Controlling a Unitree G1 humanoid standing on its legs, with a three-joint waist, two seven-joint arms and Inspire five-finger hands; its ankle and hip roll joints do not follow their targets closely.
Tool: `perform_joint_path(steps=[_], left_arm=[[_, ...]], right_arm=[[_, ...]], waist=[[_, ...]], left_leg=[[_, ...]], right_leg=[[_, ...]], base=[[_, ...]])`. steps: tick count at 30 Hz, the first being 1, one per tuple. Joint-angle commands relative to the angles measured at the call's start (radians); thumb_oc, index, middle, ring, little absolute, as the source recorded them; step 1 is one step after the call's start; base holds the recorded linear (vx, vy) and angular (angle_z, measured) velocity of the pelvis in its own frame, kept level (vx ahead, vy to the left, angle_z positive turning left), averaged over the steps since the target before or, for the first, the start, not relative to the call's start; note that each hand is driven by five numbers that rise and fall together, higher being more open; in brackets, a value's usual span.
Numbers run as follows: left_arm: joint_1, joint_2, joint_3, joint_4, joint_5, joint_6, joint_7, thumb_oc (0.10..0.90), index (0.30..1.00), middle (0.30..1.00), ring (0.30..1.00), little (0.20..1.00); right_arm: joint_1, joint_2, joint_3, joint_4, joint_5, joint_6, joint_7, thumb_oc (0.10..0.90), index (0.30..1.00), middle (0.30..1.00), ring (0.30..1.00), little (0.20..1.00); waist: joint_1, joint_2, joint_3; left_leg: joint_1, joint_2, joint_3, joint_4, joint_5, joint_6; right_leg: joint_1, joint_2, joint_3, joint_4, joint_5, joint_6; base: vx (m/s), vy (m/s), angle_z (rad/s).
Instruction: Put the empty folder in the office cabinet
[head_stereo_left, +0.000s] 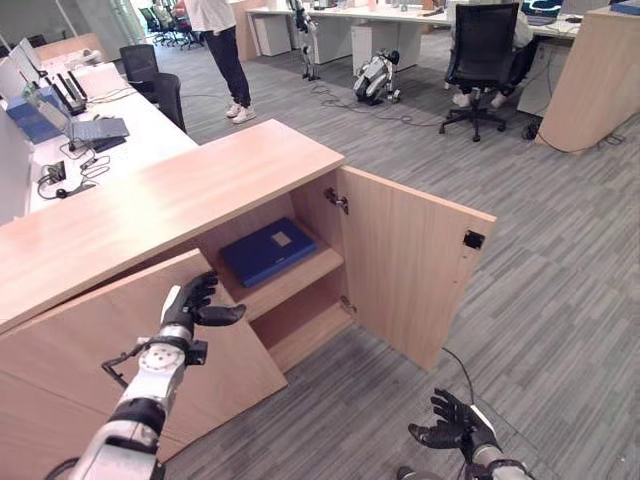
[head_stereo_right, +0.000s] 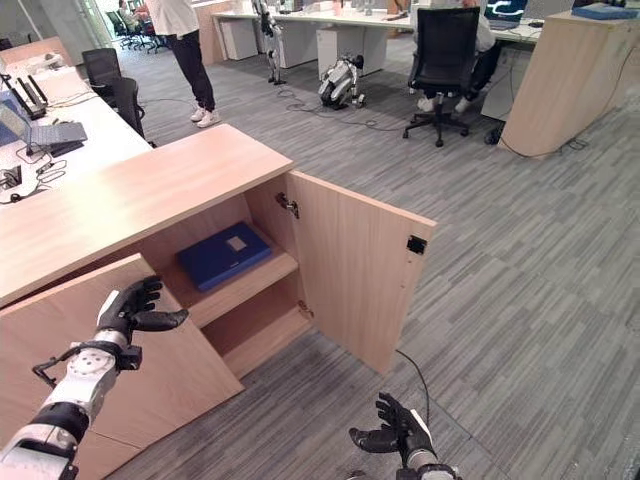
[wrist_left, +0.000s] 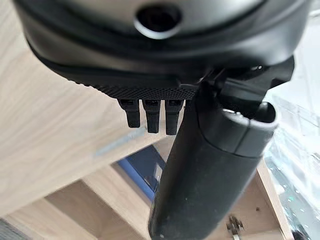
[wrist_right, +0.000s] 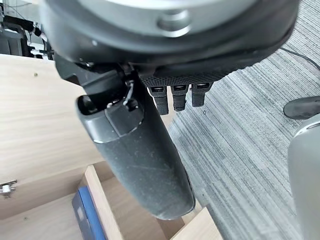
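While cabinet (head_stereo_left: 200, 190) door gapes | blue folder (head_stereo_left: 268, 250) flat on upper shelf (head_stereo_left: 300, 280)

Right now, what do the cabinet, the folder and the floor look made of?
Cabinet: light wood-grain board, matte, probably laminate; metal hinges show on the open door.
Blue folder, on the upper shelf: smooth, plastic or coated card, pale label.
Floor: grey striped carpet, low pile.

Light wood office cabinet (head_stereo_left: 150, 215) standing on grey striped carpet (head_stereo_left: 560, 300), right door swung open, left door ajar, upper shelf (head_stereo_left: 300, 280) inside carrying a blue folder (head_stereo_left: 268, 250) — lying flat, pale label facing up — lower shelf (head_stereo_left: 310, 335) beneath it.
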Motion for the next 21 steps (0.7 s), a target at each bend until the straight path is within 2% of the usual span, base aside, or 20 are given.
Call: perform_joint_path(steps=[1, 4, 5, 6, 7, 8, 9, 10, 11, 12, 13, 16, 17, 18, 21], left_arm=[[-0.158, 0.179, 0.077, -0.031, 0.006, -0.091, 0.077, 0.8, 0.9, 0.9, 0.9, 0.9], [-0.186, 0.226, 0.089, 0.0, 0.017, -0.095, 0.081, 0.8, 0.9, 0.9, 0.9, 0.9], [-0.193, 0.23, 0.098, -0.002, 0.014, -0.099, 0.088, 0.8, 0.9, 0.9, 0.9, 0.9], [-0.192, 0.228, 0.102, -0.005, 0.009, -0.102, 0.091, 0.8, 0.9, 0.9, 0.9, 0.9], [-0.192, 0.221, 0.106, -0.005, 0.003, -0.104, 0.095, 0.8, 0.9, 0.9, 0.9, 0.9], [-0.191, 0.216, 0.109, -0.009, 0.0, -0.108, 0.1, 0.8, 0.9, 0.9, 0.9, 0.9], [-0.185, 0.207, 0.112, -0.017, -0.005, -0.112, 0.103, 0.8, 0.9, 0.9, 0.9, 0.9], [-0.178, 0.197, 0.116, -0.025, -0.012, -0.118, 0.106, 0.8, 0.9, 0.9, 0.9, 0.9], [-0.167, 0.183, 0.121, -0.04, -0.022, -0.123, 0.106, 0.8, 0.9, 0.9, 0.9, 0.9], [-0.158, 0.158, 0.126, -0.058, -0.043, -0.13, 0.11, 0.8, 0.9, 0.9, 0.9, 0.9], [-0.157, 0.157, 0.127, -0.059, -0.043, -0.13, 0.11, 0.8, 0.9, 0.9, 0.9, 0.9], [-0.038, -0.001, 0.158, -0.204, -0.106, -0.165, 0.119, 0.8, 0.9, 0.9, 0.9, 0.9], [-0.033, -0.003, 0.16, -0.209, -0.104, -0.163, 0.121, 0.8, 0.9, 0.9, 0.9, 0.9], [0.081, -0.115, 0.142, -0.376, -0.097, -0.178, 0.107, 0.8, 0.9, 0.9, 0.9, 0.9], [0.253, -0.229, 0.083, -0.562, -0.063, -0.176, 0.034, 0.8, 0.9, 0.9, 0.9, 0.9]], right_arm=[[-0.052, 0.034, -0.01, -0.087, 0.069, -0.103, 0.019, 0.8, 0.9, 0.9, 0.9, 0.9], [-0.032, 0.037, -0.021, -0.097, 0.084, -0.109, 0.029, 0.8, 0.9, 0.9, 0.9, 0.9], [-0.017, 0.04, -0.032, -0.093, 0.089, -0.111, 0.03, 0.8, 0.9, 0.9, 0.9, 0.9], [-0.011, 0.044, -0.034, -0.091, 0.092, -0.11, 0.031, 0.8, 0.9, 0.9, 0.9, 0.9], [-0.005, 0.051, -0.037, -0.088, 0.1, -0.11, 0.03, 0.8, 0.9, 0.9, 0.9, 0.9], [-0.002, 0.055, -0.039, -0.088, 0.106, -0.112, 0.031, 0.8, 0.9, 0.9, 0.9, 0.9], [0.001, 0.06, -0.04, -0.081, 0.114, -0.112, 0.031, 0.8, 0.9, 0.9, 0.9, 0.9], [0.003, 0.064, -0.041, -0.079, 0.119, -0.114, 0.032, 0.8, 0.9, 0.9, 0.9, 0.9], [0.005, 0.069, -0.043, -0.076, 0.124, -0.116, 0.031, 0.8, 0.9, 0.9, 0.9, 0.9], [0.001, 0.075, -0.043, -0.072, 0.128, -0.119, 0.029, 0.8, 0.9, 0.9, 0.9, 0.9], [0.001, 0.075, -0.043, -0.072, 0.128, -0.119, 0.029, 0.8, 0.9, 0.9, 0.9, 0.9], [-0.011, 0.099, -0.047, -0.059, 0.14, -0.125, 0.017, 0.8, 0.9, 0.9, 0.9, 0.9], [-0.009, 0.097, -0.047, -0.059, 0.14, -0.125, 0.017, 0.8, 0.9, 0.9, 0.9, 0.9], [-0.027, 0.117, -0.062, -0.044, 0.148, -0.129, 0.005, 0.8, 0.9, 0.9, 0.9, 0.9], [-0.064, 0.136, -0.086, -0.019, 0.145, -0.129, -0.007, 0.8, 0.9, 0.9, 0.9, 0.9]], waist=[[-0.025, -0.032, -0.043], [-0.034, -0.035, -0.039], [-0.035, -0.033, -0.042], [-0.038, -0.038, -0.038], [-0.039, -0.036, -0.041], [-0.041, -0.043, -0.038], [-0.039, -0.039, -0.042], [-0.041, -0.045, -0.038], [-0.038, -0.041, -0.041], [-0.038, -0.047, -0.037], [-0.037, -0.047, -0.039], [-0.021, -0.059, -0.031], [-0.022, -0.058, -0.032], [-0.001, -0.064, -0.025], [0.029, -0.067, -0.008]], left_leg=[[0.024, -0.038, 0.014, -0.002, -0.059, -0.012], [0.016, -0.044, 0.035, -0.002, -0.063, -0.01], [0.024, -0.049, 0.018, -0.002, -0.092, -0.014], [0.014, -0.048, 0.036, -0.002, -0.068, -0.009], [0.022, -0.05, 0.019, -0.002, -0.094, -0.014], [0.012, -0.049, 0.037, -0.002, -0.069, -0.009], [0.019, -0.051, 0.018, -0.002, -0.095, -0.013], [0.009, -0.05, 0.036, -0.002, -0.069, -0.008], [0.017, -0.053, 0.018, -0.002, -0.095, -0.012], [0.008, -0.052, 0.036, -0.002, -0.071, -0.005], [0.007, -0.052, 0.036, -0.002, -0.07, -0.005], [0.002, -0.055, 0.025, -0.002, -0.071, 0.002], [0.002, -0.055, 0.025, -0.002, -0.071, 0.002], [0.0, -0.06, 0.008, -0.002, -0.075, 0.012], [0.002, -0.062, -0.007, -0.002, -0.083, 0.029]], right_leg=[[0.006, -0.098, -0.018, 0.039, -0.008, 0.147], [-0.017, -0.108, -0.011, 0.048, 0.021, 0.152], [-0.01, -0.112, -0.015, 0.049, 0.013, 0.152], [-0.02, -0.115, -0.026, 0.052, 0.033, 0.152], [-0.011, -0.116, -0.021, 0.052, 0.022, 0.152], [-0.021, -0.118, -0.031, 0.054, 0.043, 0.152], [-0.013, -0.12, -0.028, 0.054, 0.031, 0.152], [-0.023, -0.123, -0.041, 0.058, 0.05, 0.152], [-0.015, -0.124, -0.038, 0.06, 0.033, 0.152], [-0.026, -0.126, -0.052, 0.067, 0.051, 0.152], [-0.028, -0.126, -0.052, 0.067, 0.052, 0.152], [-0.034, -0.131, -0.064, 0.085, 0.051, 0.152], [-0.034, -0.132, -0.064, 0.085, 0.05, 0.152], [-0.034, -0.137, -0.075, 0.1, 0.036, 0.152], [-0.051, -0.145, -0.106, 0.158, 0.014, 0.145]], base=[[0.0, 0.138, -0.13], [0.01, 0.148, -0.37], [0.0, 0.102, -0.22], [0.07, 0.116, -0.17], [-0.08, 0.009, -0.07], [0.07, 0.071, -0.06], [-0.09, 0.002, 0.06], [0.04, 0.068, 0.09], [-0.11, -0.002, 0.08], [0.0, 0.0, 0.0], [-0.13, -0.022, -0.01], [-0.04, 0.001, -0.01], [-0.05, 0.017, 0.03], [-0.06, 0.02, 0.01], [-0.08, 0.026, 0.04]])
